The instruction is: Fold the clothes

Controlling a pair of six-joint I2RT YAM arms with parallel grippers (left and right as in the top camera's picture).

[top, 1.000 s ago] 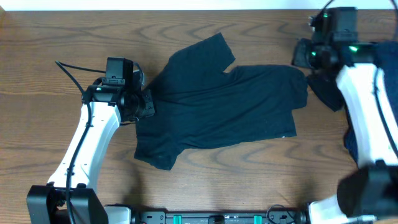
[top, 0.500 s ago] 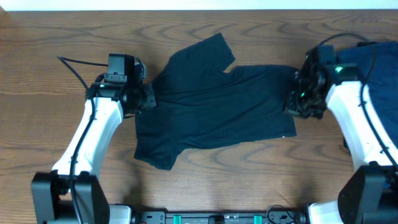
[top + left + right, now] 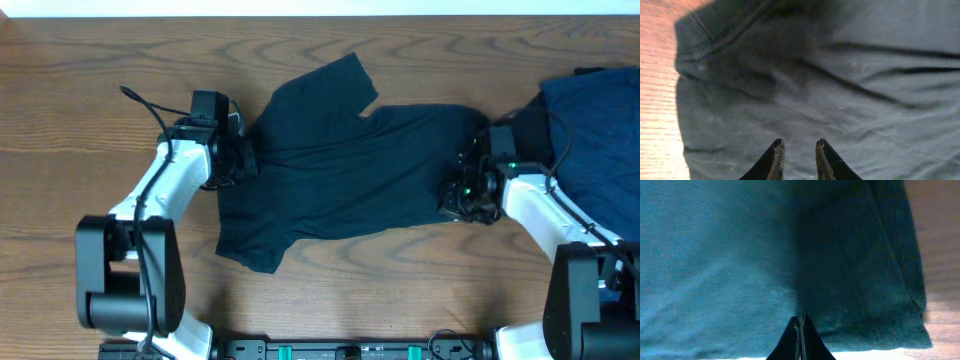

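Observation:
A very dark short-sleeved T-shirt [image 3: 350, 170] lies spread flat across the middle of the wooden table [image 3: 90, 70]. My left gripper [image 3: 243, 160] sits low at the shirt's left edge. In the left wrist view its jaws [image 3: 799, 146] stand a little apart over the wrinkled cloth [image 3: 840, 75], with nothing pinched between them. My right gripper [image 3: 452, 196] is down at the shirt's right side, near the lower corner. In the right wrist view its fingertips [image 3: 800, 318] are pressed together against the fabric [image 3: 740, 255], just inside the hem.
A heap of more dark blue clothes [image 3: 598, 120] lies at the right edge of the table, behind my right arm. Bare wood surrounds the shirt on the far, left and near sides. A cable [image 3: 150, 100] trails from the left arm.
The right arm swung down from the far right corner to the shirt's right side, uncovering the blue heap. The left gripper slid slightly right onto the shirt edge and its jaws narrowed.

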